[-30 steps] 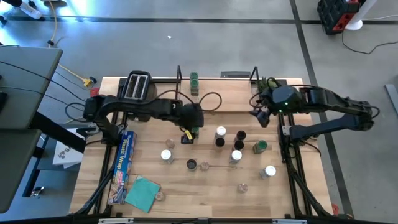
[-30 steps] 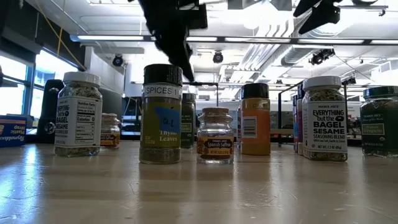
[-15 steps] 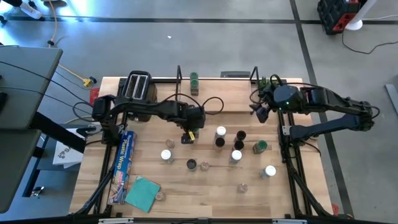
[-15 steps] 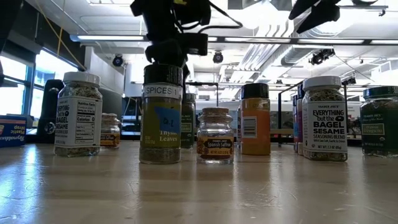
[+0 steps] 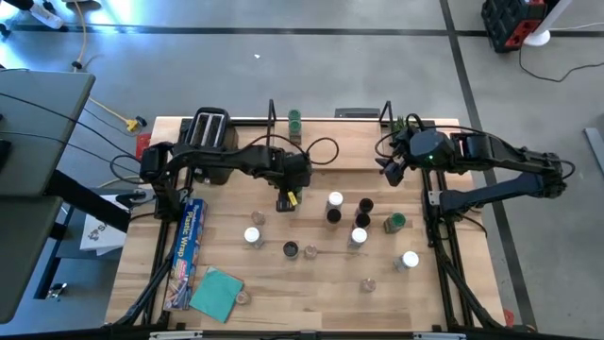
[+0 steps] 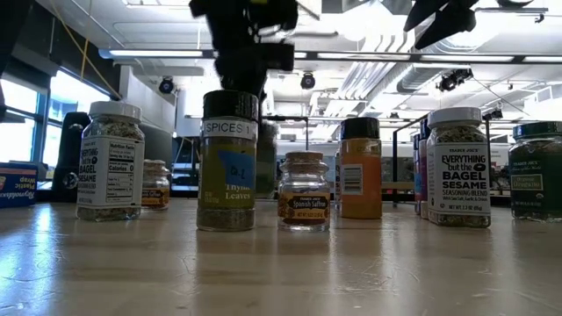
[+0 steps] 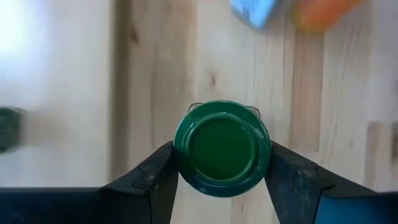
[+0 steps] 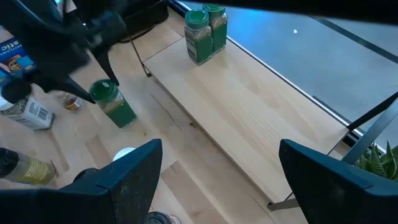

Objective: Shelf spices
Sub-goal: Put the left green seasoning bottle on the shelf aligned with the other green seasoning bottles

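I have the left gripper (image 7: pixel 221 163) down over a green-capped jar (image 7: pixel 221 148) on the table (image 5: pixel 311 293), just in front of the shelf (image 5: pixel 349 144). From the left wrist view, its 2 fingers (image 7: pixel 157 177) sit against either side of the green lid — clamped on the jar, as far as I can see. In the right wrist view the same jar (image 8: pixel 114 104) looks tilted, with the left arm's dark fingers at its cap.

The right gripper (image 5: pixel 389 170) hangs above the right end of the shelf, its fingers (image 8: pixel 134 177) spread wide apart and holding nothing.

On the shelf, 2 green-topped jars (image 8: pixel 204 25) stand side by side, touching, near the back edge. The other spices (image 5: pixel 359 222) are scattered over the table in front — white, black and green tops. A toaster (image 5: pixel 209 130) sits at the table's back left, and a box of plastic wrap (image 5: pixel 187 250) lies along the left side beside a teal cloth (image 5: pixel 217 293).
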{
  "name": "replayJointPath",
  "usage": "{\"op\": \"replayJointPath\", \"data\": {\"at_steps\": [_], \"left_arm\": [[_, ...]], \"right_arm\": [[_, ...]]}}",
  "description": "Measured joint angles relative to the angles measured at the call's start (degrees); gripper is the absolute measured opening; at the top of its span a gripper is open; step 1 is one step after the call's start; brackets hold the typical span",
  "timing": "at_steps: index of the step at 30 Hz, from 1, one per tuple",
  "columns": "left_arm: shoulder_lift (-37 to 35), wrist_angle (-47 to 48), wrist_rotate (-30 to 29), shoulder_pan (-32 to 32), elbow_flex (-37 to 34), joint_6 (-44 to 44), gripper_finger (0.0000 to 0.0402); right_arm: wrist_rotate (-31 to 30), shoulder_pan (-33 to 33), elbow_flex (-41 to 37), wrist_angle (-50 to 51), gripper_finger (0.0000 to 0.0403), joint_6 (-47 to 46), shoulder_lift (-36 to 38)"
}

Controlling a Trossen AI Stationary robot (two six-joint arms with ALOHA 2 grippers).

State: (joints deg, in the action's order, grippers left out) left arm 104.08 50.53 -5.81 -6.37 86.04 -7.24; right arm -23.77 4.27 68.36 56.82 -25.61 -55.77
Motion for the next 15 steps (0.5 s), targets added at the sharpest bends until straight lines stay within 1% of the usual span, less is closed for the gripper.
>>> {"op": "replayJointPath", "data": {"at_steps": [3, 7, 11, 15], "left_arm": [[-0.27, 3.57, -3.0, -0.54, 5.67, -1.82, 0.0193], [-0.29, 4.21, -3.61, -4.48, 10.89, -6.5, 0.0193], [-0.24, 5.87, -3.33, -10.06, 11.17, -10.43, 0.0193], [1.31, 5.62, 0.0, -14.63, 11.13, -14.09, 0.0193]], "right_arm": [[0.01, 0.0, 0.0, 0.1, 0.0318, 0.1, 0.0], [-0.19, 0.0, 0.0, 0.07, 0.0318, 0.68, 0.0], [-0.2, 0.02, 0.0, 0.07, 0.0318, 1.05, 0.0], [-0.18, 0.02, 0.0, 0.02, 0.0318, 1.05, -0.02]]}}
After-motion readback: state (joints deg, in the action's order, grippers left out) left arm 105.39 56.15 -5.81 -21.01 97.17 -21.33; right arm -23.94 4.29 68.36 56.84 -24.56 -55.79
